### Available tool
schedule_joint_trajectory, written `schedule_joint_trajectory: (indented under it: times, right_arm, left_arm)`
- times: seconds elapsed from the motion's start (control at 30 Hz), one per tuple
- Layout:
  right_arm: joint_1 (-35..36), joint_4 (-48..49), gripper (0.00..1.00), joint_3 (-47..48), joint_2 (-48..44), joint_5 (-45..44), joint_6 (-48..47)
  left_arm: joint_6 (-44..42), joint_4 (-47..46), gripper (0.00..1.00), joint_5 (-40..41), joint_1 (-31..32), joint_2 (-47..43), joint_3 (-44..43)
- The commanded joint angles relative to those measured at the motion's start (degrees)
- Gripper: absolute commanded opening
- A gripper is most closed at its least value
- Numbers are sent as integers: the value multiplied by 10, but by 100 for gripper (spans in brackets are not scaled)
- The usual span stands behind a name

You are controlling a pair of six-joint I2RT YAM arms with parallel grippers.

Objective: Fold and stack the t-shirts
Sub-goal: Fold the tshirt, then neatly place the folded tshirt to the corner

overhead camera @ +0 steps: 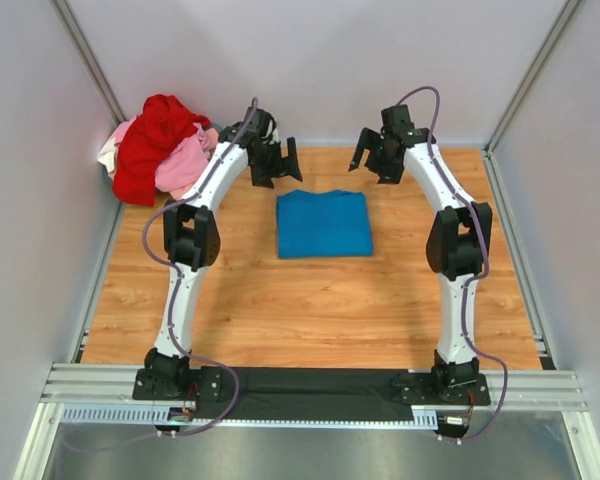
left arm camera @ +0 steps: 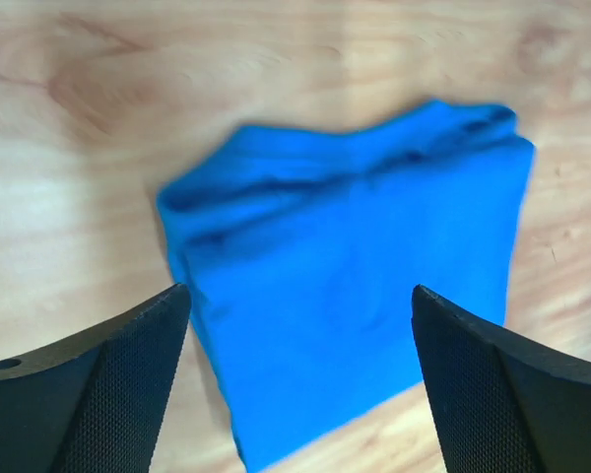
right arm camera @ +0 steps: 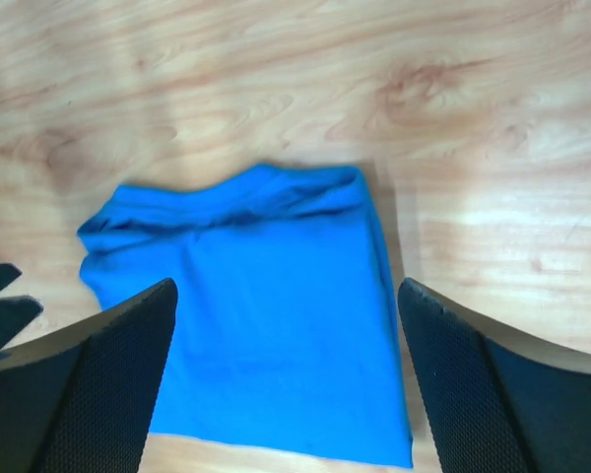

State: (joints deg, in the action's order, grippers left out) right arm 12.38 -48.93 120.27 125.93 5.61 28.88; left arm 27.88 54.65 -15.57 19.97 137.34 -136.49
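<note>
Claws are both standing wide apart and carrying nothing. I am watching the left claw (overhead camera: 278,172) and the right claw (overhead camera: 373,166) hovering side by side over the far part of the light wooden tabletop (overhead camera: 280,310), each just beyond the far edge of the bright blue cotton t-shirt (overhead camera: 323,223), which is folded into a flat rectangle. That blue shirt is lying near the middle of the table, between the two arms, with its longer side running left to right. Both wrist cameras are looking down on it past spread black fingers (left arm camera: 128,384), and no cloth is touching them.

The crumpled heap of red, light pink and whitish cotton t-shirts (overhead camera: 160,150) is sitting in the far left corner against the wall, well apart from the blue one.

I am judging the blue shirt unfinished and the next job to be taking its far corners with both claws. What I am weighing for the heap later is direction. The heap is lying to the left of the left claw, close beside that arm, while the right claw is sitting well apart from it across the table. So I am leaning towards reaching with the left arm. The heap is showing no clear long axis, and I cannot tell where any collar or hem is lying, so I am expecting a pinch to risk dragging two shirts at once.
</note>
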Motion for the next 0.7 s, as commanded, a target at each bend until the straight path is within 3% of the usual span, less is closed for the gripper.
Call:
schedule_joint_trajectory:
  times: [0.0, 0.13, 0.3, 0.43, 0.67]
  right_arm:
    - [0, -64, 95, 63, 13, 1, -8]
    - [-3, 57, 96, -114, -82, 26, -18]
    - [-31, 163, 95, -302, -162, 106, -9]
    - [-45, 209, 91, -371, -166, 145, -15]
    - [-48, 233, 74, -358, -97, 188, -19]
  left_arm:
    - [11, 62, 100, -65, -19, 13, -33]
    - [29, -62, 100, -51, -19, -102, 150]
    - [11, -68, 99, -14, -18, -185, 244]
    - [-12, -42, 98, 8, -11, -234, 296]
    - [-25, -67, 98, 51, 11, -424, 475]
